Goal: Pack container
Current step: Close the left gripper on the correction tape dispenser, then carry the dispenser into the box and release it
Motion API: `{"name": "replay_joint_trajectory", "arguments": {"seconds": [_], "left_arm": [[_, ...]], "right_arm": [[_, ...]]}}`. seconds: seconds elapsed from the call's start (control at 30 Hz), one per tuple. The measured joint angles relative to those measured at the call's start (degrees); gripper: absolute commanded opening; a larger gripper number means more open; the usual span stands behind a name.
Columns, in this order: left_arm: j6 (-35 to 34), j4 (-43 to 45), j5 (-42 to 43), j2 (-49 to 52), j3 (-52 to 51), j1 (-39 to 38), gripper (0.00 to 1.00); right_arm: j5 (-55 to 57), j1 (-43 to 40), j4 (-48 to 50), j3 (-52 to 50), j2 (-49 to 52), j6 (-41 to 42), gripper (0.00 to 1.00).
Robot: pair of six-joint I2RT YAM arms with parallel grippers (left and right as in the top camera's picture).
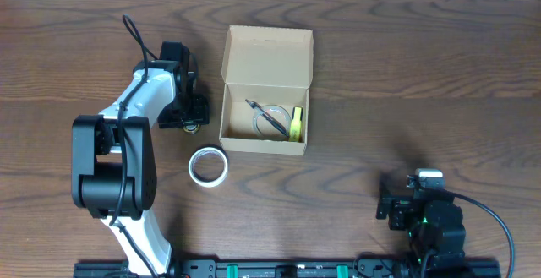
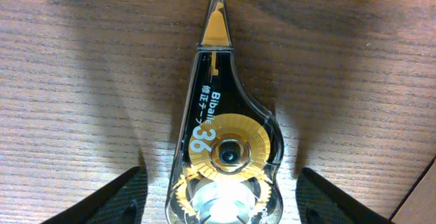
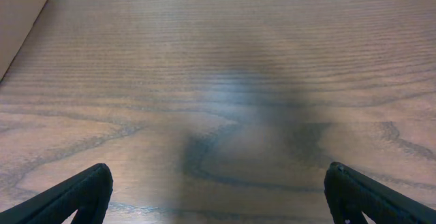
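Note:
The tan cardboard container [image 1: 238, 139] stands open at the table's middle, its flap lid [image 1: 269, 54] folded back. Inside lie a clear tape roll [image 1: 269, 119], a black tool [image 1: 267, 116] and a yellow item [image 1: 297, 123]. A white tape roll [image 1: 208, 166] lies on the table in front of the box's left corner. My left gripper [image 1: 191, 116] hangs left of the box, open, its fingers [image 2: 221, 183] on either side of a black and orange correction-tape dispenser [image 2: 221, 115] lying flat on the table. My right gripper [image 1: 396, 209] is open and empty [image 3: 218, 183] at the front right.
The table is dark wood. A corner of the box shows at the top left of the right wrist view [image 3: 17, 13], and a tan edge shows at the lower right of the left wrist view [image 2: 426, 197]. The arm bases stand along the front edge.

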Motion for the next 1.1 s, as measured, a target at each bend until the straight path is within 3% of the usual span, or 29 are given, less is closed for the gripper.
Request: {"name": "replay_joint_trajectory", "arguments": {"seconds": [0.17, 0.37, 0.8, 1.1], "left_arm": [[-0.7, 0.6, 0.0, 0.2, 0.0, 0.0, 0.62], [-1.8, 0.9, -0.6, 0.4, 0.1, 0.0, 0.38], [-1.9, 0.3, -1.3, -0.2, 0.3, 0.0, 0.37], [-1.9, -2.6, -1.8, -9.4, 0.3, 0.0, 0.38]], "right_arm": [[0.0, 0.0, 0.0, 0.0, 0.0, 0.0, 0.99], [0.0, 0.0, 0.0, 0.0, 0.0, 0.0, 0.99], [0.0, 0.0, 0.0, 0.0, 0.0, 0.0, 0.99], [0.0, 0.0, 0.0, 0.0, 0.0, 0.0, 0.99]]}}
